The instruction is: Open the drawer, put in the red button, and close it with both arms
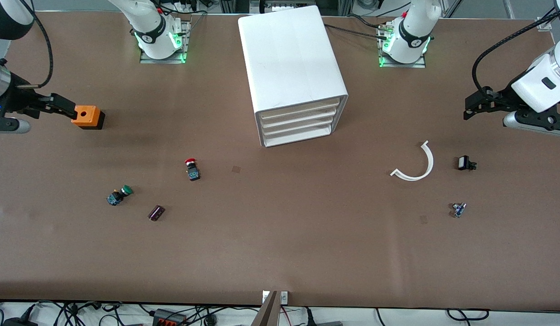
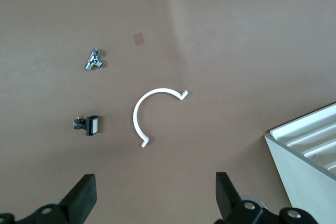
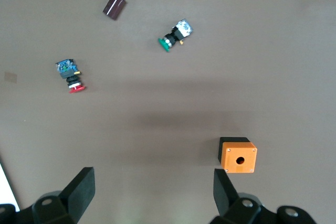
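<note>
Right hand [image 3: 149,192] spread, empty, over counter [image 1: 280,253] beside orange box [image 1: 86,117]. I judge it nearer red-capped push-button on black body [image 1: 192,169], lying toward drawer unit [image 1: 293,72]. Left hand [image 2: 155,195] spread, waiting.

The right gripper [image 3: 149,192] is being held open over the brown table [image 3: 173,114]; a red-capped push-button switch [image 3: 70,76] is lying near a green-capped one [image 3: 175,35].
</note>
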Available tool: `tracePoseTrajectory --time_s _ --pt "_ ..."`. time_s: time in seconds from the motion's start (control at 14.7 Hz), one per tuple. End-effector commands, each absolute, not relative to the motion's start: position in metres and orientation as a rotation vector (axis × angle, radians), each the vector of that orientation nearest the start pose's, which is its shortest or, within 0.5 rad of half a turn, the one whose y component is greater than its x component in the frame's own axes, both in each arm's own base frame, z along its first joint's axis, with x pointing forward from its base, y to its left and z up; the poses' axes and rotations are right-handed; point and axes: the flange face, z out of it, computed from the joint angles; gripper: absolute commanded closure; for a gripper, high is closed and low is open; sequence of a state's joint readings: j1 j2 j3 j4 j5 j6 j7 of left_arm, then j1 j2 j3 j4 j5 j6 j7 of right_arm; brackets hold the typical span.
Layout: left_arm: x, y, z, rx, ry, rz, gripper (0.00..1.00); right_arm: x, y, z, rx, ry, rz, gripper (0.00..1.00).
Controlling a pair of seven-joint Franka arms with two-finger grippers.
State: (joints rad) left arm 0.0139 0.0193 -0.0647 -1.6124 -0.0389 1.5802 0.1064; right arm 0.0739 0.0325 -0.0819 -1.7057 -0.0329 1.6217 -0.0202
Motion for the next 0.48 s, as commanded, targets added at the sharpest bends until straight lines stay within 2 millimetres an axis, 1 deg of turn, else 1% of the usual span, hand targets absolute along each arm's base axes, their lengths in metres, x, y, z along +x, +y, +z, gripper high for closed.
tracePoseTrajectory --time_s 0.0,0.07,0.2,0.27,0.34,0.41 --pt "0.55 -0.044 0.599 -3.226 0.28 0.194 0.0 0.575 0.016 0.527 -3.118 -0.064 0.229 0.0" --pt "0.548 -0.054 0.591 -3.288 0.293 0.272 0.0 0.582 0.024 0.52 -3.103 -0.073 0.24 0.0" --pt "0.541 -0.083 0.559 -3.338 0.392 0.582 0.0 0.596 0.044 0.498 -3.1 -0.12 0.267 0.0" --pt "0.544 -0.091 0.542 -3.373 0.407 0.693 0.0 0.606 0.051 0.485 -3.102 -0.133 0.27 0.0" --pt "0.551 -0.099 0.522 -3.423 0.411 0.775 0.0 0.615 0.054 0.466 -3.101 -0.133 0.286 0.0" --pt "0.557 -0.108 0.504 -3.468 0.415 0.851 0.0 0.622 0.065 0.45 -3.099 -0.148 0.286 0.0"
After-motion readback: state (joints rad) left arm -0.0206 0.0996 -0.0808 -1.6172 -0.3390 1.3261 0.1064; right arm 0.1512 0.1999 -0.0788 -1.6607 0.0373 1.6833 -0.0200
